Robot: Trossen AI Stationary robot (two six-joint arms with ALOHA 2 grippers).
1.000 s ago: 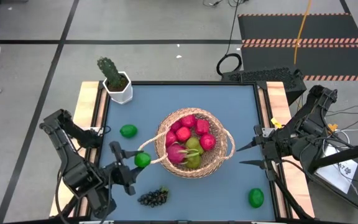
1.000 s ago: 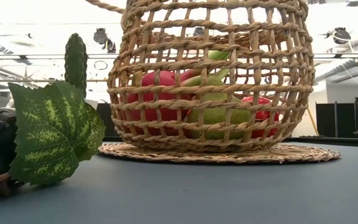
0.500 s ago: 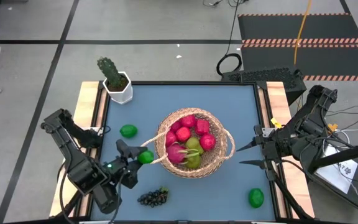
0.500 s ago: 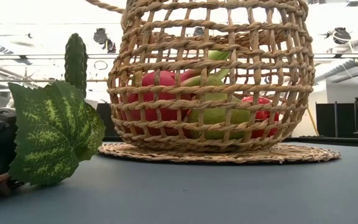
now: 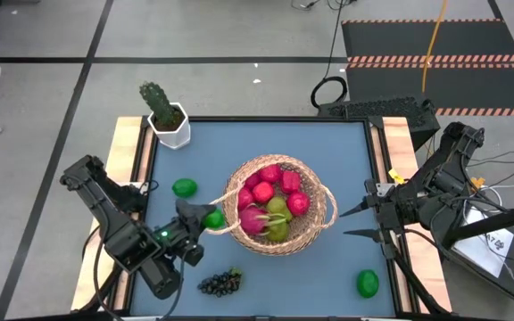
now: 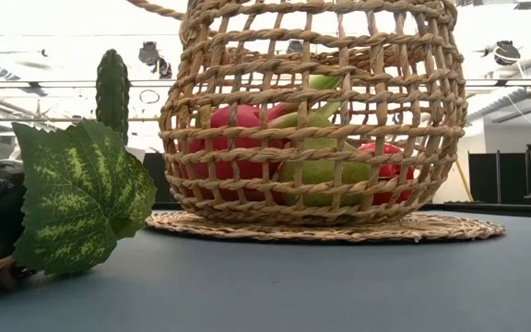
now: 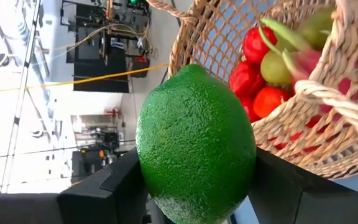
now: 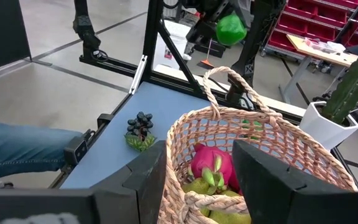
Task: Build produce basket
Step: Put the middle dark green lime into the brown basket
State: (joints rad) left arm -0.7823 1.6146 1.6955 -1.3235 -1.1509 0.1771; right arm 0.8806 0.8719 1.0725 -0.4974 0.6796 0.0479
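Now left gripper (image 5: 205, 219) clamps lime (image 5: 212, 218) beside basket (image 5: 321, 223) rim.

Basket (image 5: 277, 207) is placed mid-table; cactus pot (image 5: 169, 124) at far left corner; grape bunch (image 5: 220, 283) near front edge, left of centre.

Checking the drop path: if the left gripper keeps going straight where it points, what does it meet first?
Likely the round tan woven wicker basket: left gripper, shut on the green lime, points at its near rim and looped handle, though height is unclear.
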